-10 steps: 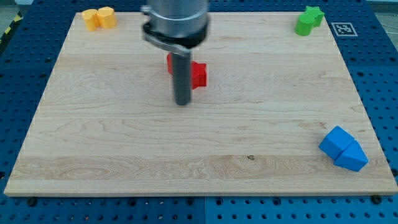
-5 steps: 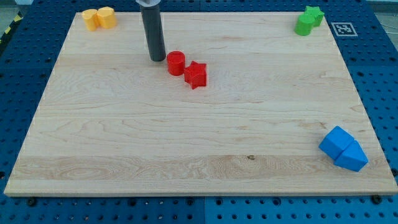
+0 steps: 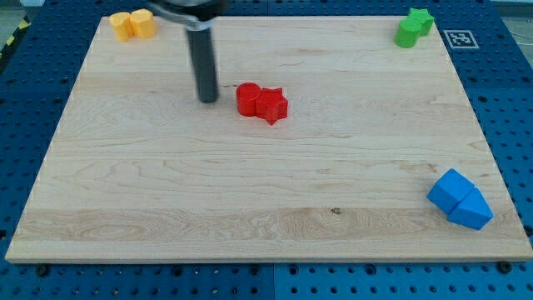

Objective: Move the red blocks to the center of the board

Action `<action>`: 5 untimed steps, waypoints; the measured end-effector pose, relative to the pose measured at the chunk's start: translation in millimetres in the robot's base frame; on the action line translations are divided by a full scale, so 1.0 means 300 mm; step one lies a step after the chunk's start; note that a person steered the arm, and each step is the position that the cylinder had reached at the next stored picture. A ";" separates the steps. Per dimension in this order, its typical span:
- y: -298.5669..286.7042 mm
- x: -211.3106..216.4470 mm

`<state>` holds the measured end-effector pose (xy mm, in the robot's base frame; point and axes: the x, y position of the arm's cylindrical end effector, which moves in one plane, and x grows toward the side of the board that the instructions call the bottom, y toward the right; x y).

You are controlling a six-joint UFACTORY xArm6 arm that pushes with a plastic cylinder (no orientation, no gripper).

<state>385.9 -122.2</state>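
A red cylinder [image 3: 247, 98] and a red star-shaped block [image 3: 272, 105] lie touching each other on the wooden board [image 3: 266, 192], a little above and left of its middle. My tip [image 3: 208, 100] rests on the board just left of the red cylinder, with a small gap between them. The dark rod rises from the tip toward the view's top.
Two yellow blocks [image 3: 133, 24] sit at the board's top left corner. Two green blocks [image 3: 413, 27] sit at the top right corner. Two blue blocks [image 3: 460, 199] sit near the bottom right corner.
The two red blocks have shifted right and slightly down. My tip went from below the blocks to upper left of the cylinder, then moved down to its left side.
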 end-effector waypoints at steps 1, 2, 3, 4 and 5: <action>-0.158 0.119; -0.190 0.345; -0.245 0.416; -0.251 0.505; -0.255 0.515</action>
